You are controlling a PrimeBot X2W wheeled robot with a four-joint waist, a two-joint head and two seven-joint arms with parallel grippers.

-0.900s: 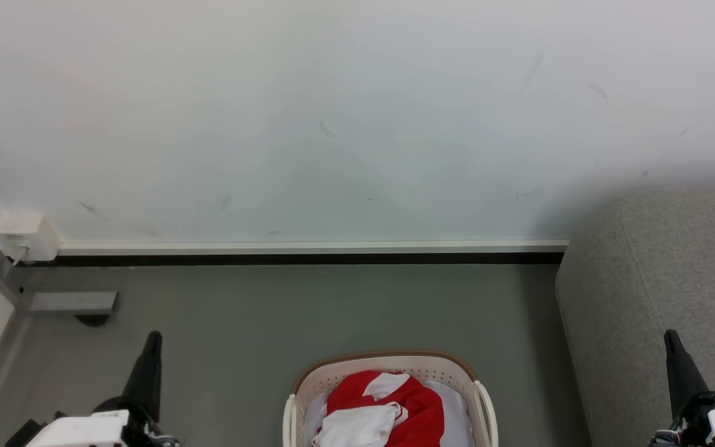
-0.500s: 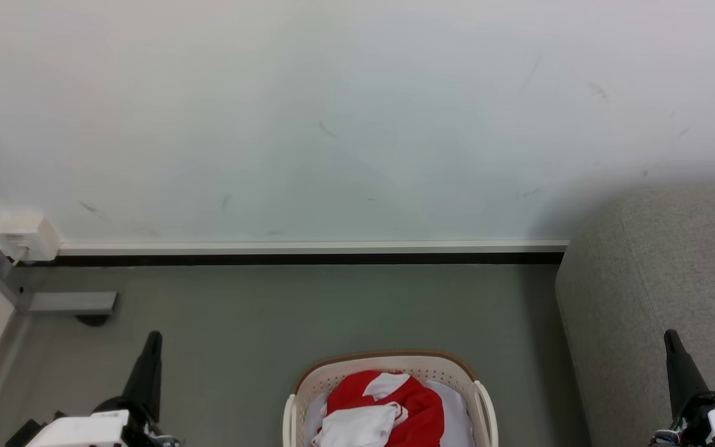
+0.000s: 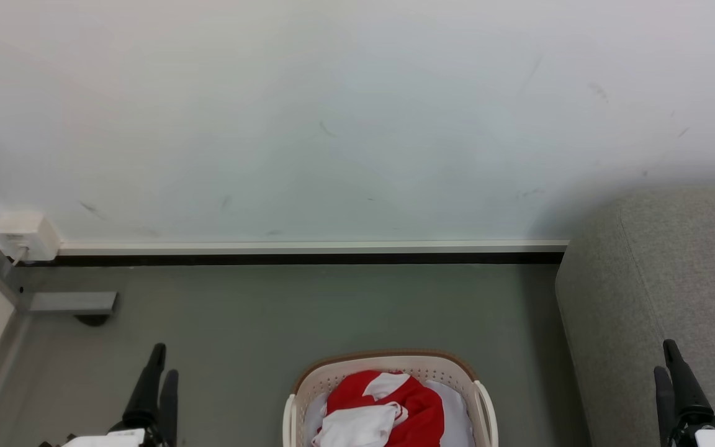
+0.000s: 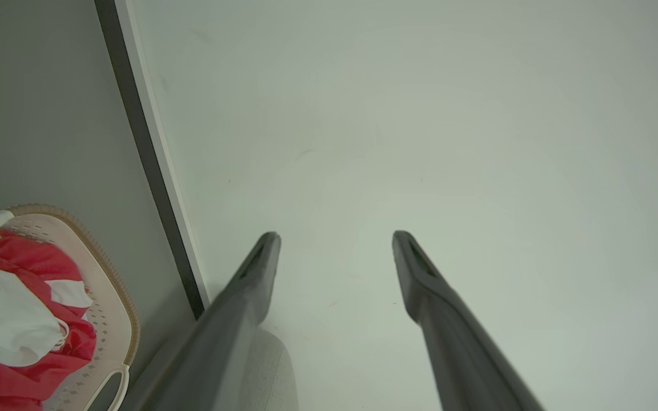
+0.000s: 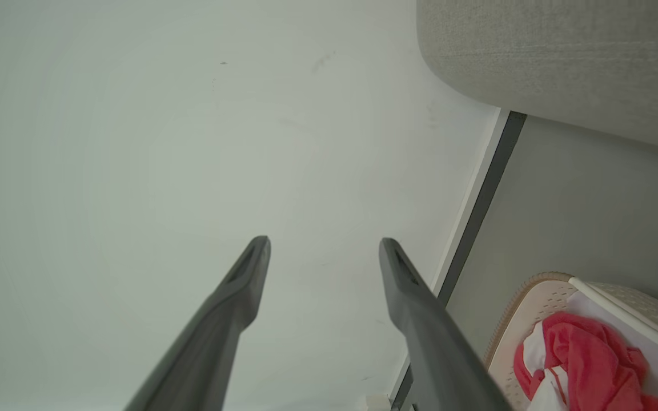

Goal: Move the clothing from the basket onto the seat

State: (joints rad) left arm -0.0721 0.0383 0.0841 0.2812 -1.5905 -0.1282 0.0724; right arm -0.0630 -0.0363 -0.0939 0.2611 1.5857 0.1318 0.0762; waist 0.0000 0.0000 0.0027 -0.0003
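Flanking the basket [image 3: 332,376] of clothing [image 3: 421,405], left gripper [image 3: 166,361] and right gripper [image 3: 663,357] both hold their jaws spread.

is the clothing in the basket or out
In: the red and white clothing lies bunched inside the basket, below its brown rim.

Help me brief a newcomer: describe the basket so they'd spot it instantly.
Start at the pale wall and its dark baseboard, then come down the grey floor toward the robot. There, left of the big grey seat, stands the basket: oval, cream, perforated, brown-rimmed, the one thing holding red-and-white clothing.
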